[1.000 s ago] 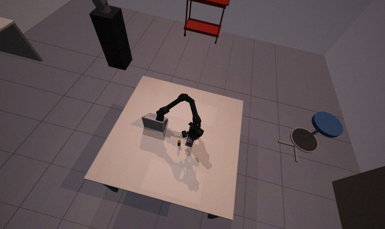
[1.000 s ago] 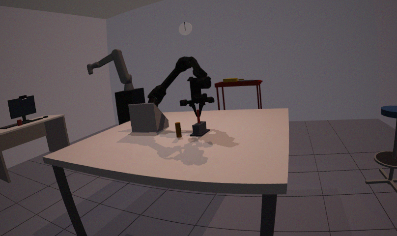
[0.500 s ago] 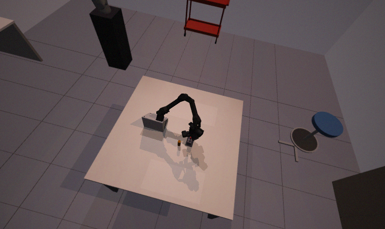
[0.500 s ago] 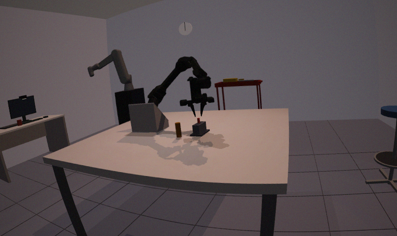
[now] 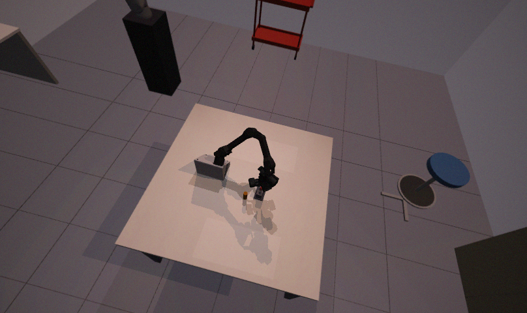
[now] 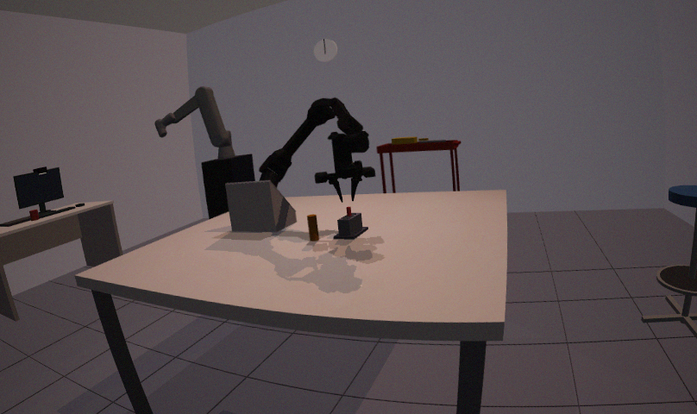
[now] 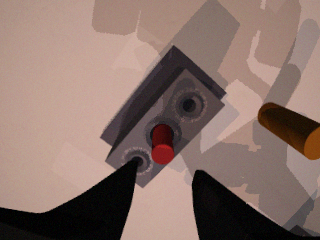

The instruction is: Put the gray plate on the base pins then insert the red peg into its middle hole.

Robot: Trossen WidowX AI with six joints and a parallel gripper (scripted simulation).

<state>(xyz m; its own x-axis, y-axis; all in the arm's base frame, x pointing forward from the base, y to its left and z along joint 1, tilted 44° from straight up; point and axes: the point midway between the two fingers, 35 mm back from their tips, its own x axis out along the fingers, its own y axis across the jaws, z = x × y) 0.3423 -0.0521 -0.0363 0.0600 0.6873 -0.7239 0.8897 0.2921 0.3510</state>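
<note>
The gray plate (image 6: 349, 225) (image 7: 202, 120) lies flat on the dark base (image 6: 345, 236) (image 7: 172, 57). The pins are seen only as dark round spots in the plate's two outer holes in the wrist view. The red peg (image 6: 348, 210) (image 7: 162, 145) stands upright in the plate's middle hole, with a short top part sticking out. How deep it sits inside is hidden. My gripper (image 6: 347, 200) (image 7: 165, 173) is open and empty, with its fingertips a little above the peg's top. In the top view the arm partly covers the plate.
An upright orange cylinder (image 5: 244, 195) (image 6: 312, 228) (image 7: 292, 131) stands on the table (image 5: 220, 248) (image 6: 418, 287) close beside the base. The gray wedge-shaped arm mount (image 5: 210, 169) (image 6: 249, 207) stands at the left of the table.
</note>
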